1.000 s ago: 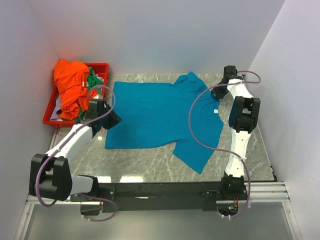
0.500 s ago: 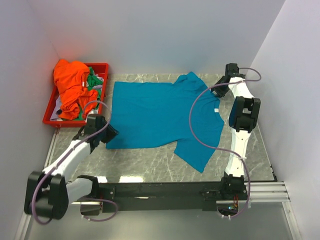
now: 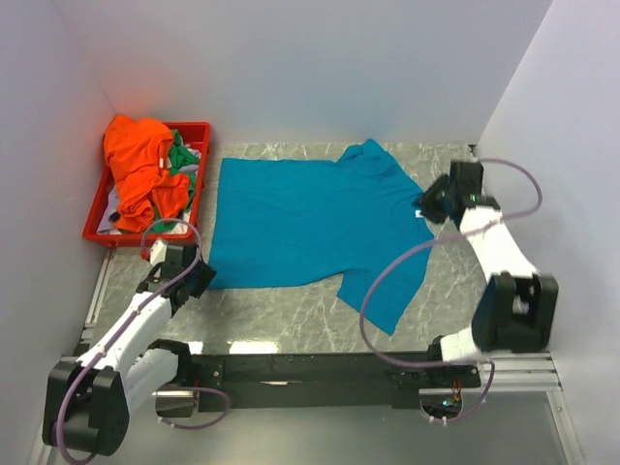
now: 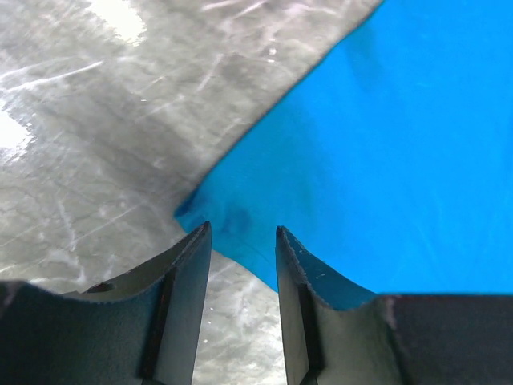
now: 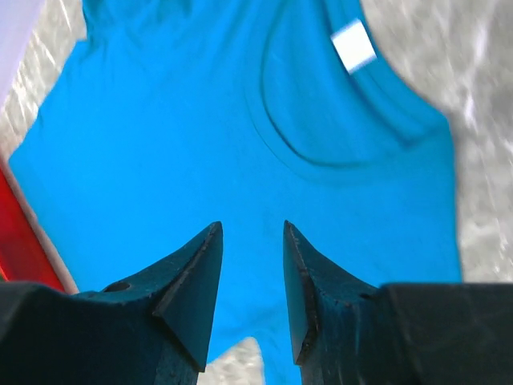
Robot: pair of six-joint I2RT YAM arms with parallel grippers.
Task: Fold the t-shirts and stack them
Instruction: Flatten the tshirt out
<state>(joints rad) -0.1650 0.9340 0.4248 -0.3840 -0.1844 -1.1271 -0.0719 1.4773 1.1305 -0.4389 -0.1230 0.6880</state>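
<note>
The teal-blue t-shirt (image 3: pixel 310 223) lies spread flat on the marble table, collar to the right, hem to the left. My left gripper (image 3: pixel 199 278) is open just off the shirt's near-left hem corner (image 4: pixel 188 210), nothing between its fingers. My right gripper (image 3: pixel 429 205) is open above the collar area, its fingers over the shirt's body (image 5: pixel 184 144); the white neck label (image 5: pixel 353 44) shows beyond them. The orange t-shirt (image 3: pixel 140 165) is heaped over the red tray (image 3: pixel 194 131), with the green t-shirt (image 3: pixel 180 157) partly showing beneath it.
The red tray stands at the far left against the wall. White walls close in on the left, back and right. Bare marble (image 3: pixel 281 310) shows along the near edge and at the right of the shirt (image 3: pixel 484 194). Cables loop off both arms.
My left gripper has pulled back toward the near-left, off the hem to its corner. My right arm has risen from beside the collar.
</note>
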